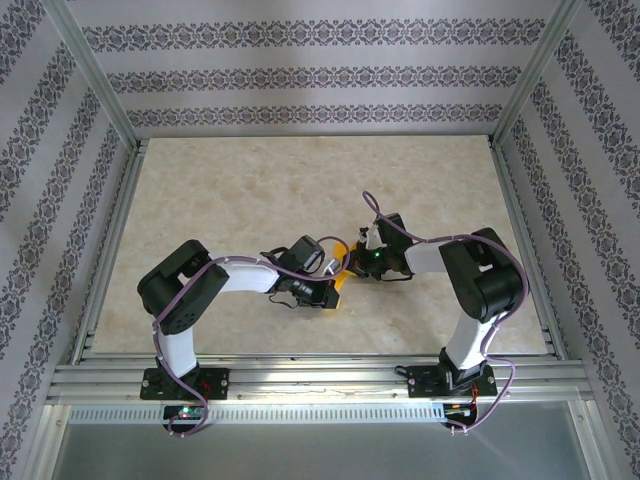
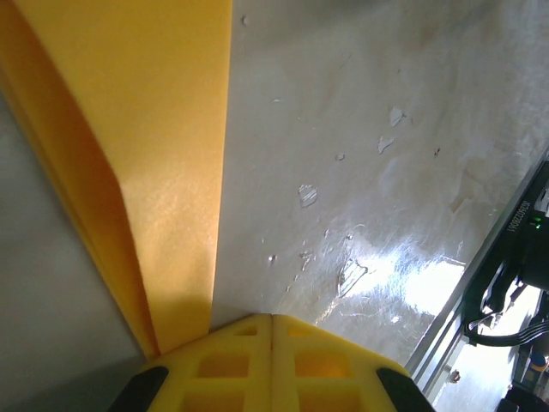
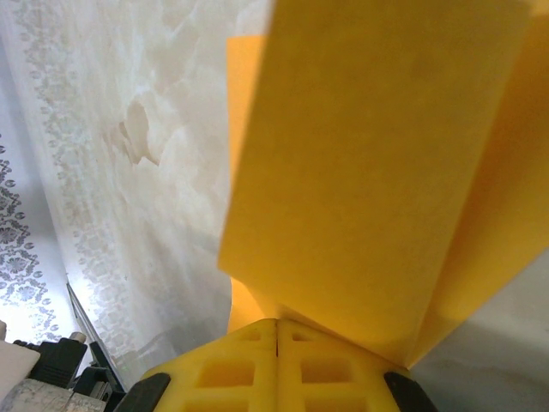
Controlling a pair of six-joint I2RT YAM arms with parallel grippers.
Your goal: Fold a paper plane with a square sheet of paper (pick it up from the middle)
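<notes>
The square sheet of paper is orange-yellow and folded into layers. It lies between my two grippers at the table's middle, and I cannot make out a paper plane shape in it. My right gripper is shut. The paper fans up and out from right behind its tips, so it looks pinched at a fold. My left gripper is shut too, with nothing showing in its seam. The folded paper runs along the left of its left finger. In the top view the left gripper and right gripper nearly meet.
The marbled beige tabletop stretches away behind the grippers. Aluminium rails frame the table's near edge and sides. Patterned walls close in the back and both sides. A rail and cables sit at the right of the left wrist view.
</notes>
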